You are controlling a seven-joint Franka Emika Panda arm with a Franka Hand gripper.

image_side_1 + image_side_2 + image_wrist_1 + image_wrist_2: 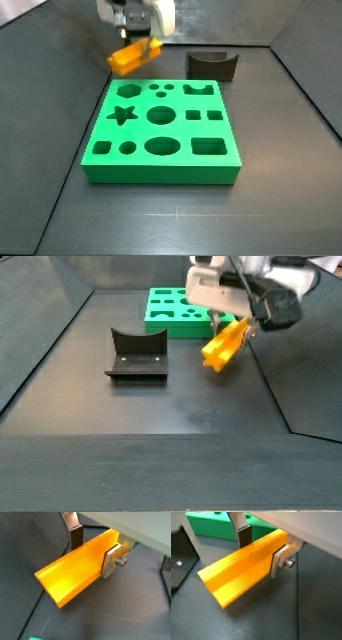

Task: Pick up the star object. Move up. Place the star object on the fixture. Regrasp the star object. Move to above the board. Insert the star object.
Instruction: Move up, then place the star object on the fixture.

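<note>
We see the gripper (93,543) clamped on the star object (75,571), its silver fingers (111,559) pressing opposite long faces near one end. In both side views the prism hangs tilted in the air, clear of the floor, its free end jutting out and downward from the jaws. The board (163,170) lies below and beside the gripper (139,22); the fixture (136,354) stands apart, open dark floor between them
</note>
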